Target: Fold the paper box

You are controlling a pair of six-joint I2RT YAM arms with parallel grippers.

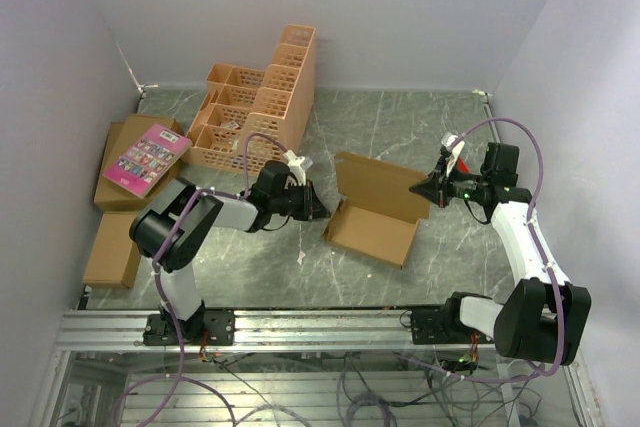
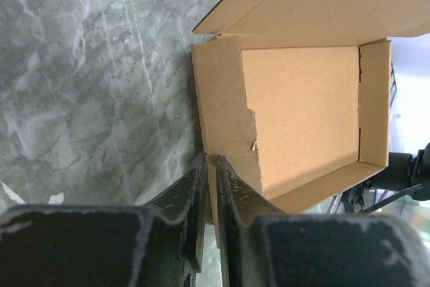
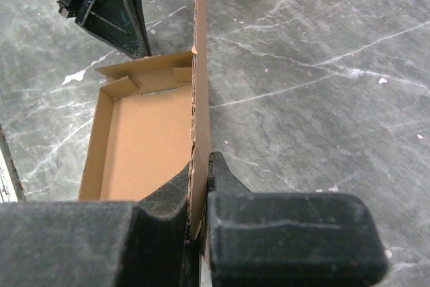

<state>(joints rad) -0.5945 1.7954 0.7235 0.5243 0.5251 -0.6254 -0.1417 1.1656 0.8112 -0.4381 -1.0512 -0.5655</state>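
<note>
Looking down from above, I see the paper box (image 1: 372, 232) near the middle of the counter (image 1: 400, 117), between my two arms. It is a shallow brown cardboard tray with its open side up. Its rear panel (image 1: 385, 182) is raised upright along the far edge.

Left arm: the left gripper (image 1: 318, 209) meets the tray's left end. In the left wrist view its two fingers stand close on either side of that end wall's top edge, with cardboard between them, so I read it as pinched on the paper box. Beyond the fingers, an inner flap with a ragged edge stands upright.

Right arm: the right gripper (image 1: 426, 185) is at the right end of the raised panel. The right wrist view shows the panel edge-on and vertical, and the fingers are clamped on it from both sides, with the tray interior to the left of the sheet.

Surroundings: an orange lattice crate (image 1: 262, 107) stands at the far left of the counter, well apart from the box. A pink book (image 1: 147, 159) lies on the farther of two closed brown cartons (image 1: 112, 247) at the left edge. A metal rail (image 1: 320, 329) along the near edge carries both arm bases.
</note>
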